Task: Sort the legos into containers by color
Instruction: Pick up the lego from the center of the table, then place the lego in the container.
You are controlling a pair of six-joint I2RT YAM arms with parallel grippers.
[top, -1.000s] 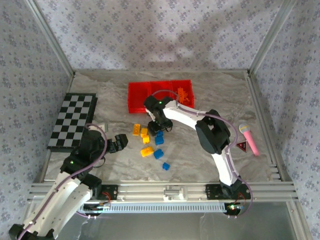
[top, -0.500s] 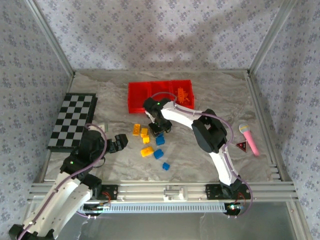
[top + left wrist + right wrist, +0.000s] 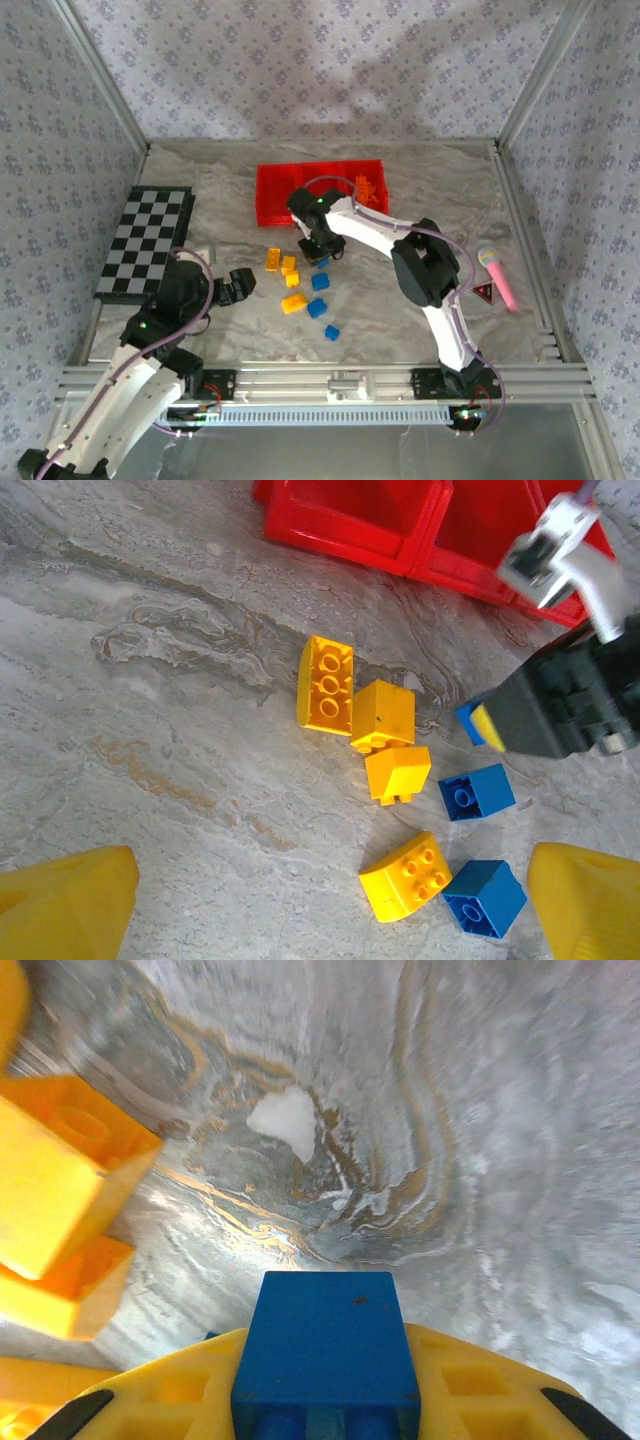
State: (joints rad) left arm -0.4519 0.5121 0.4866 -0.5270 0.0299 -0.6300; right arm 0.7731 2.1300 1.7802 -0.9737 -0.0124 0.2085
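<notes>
Mostly undone: orange legos [image 3: 366,188] lie in the containers' [image 3: 275,197] end bin by the tabletop's [image 3: 450,180] far edge; yellow legos [image 3: 325,685] and blue legos [image 3: 476,798] wait mid-tabletop. The right claw [image 3: 320,258] grips a blue brick [image 3: 325,1345]; the left claw [image 3: 240,284] gapes.

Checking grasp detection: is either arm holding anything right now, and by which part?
The right gripper holds a small blue plastic toy brick, its yellow fingers pressed on two opposite sides. The left gripper is open, holding nothing.
</notes>
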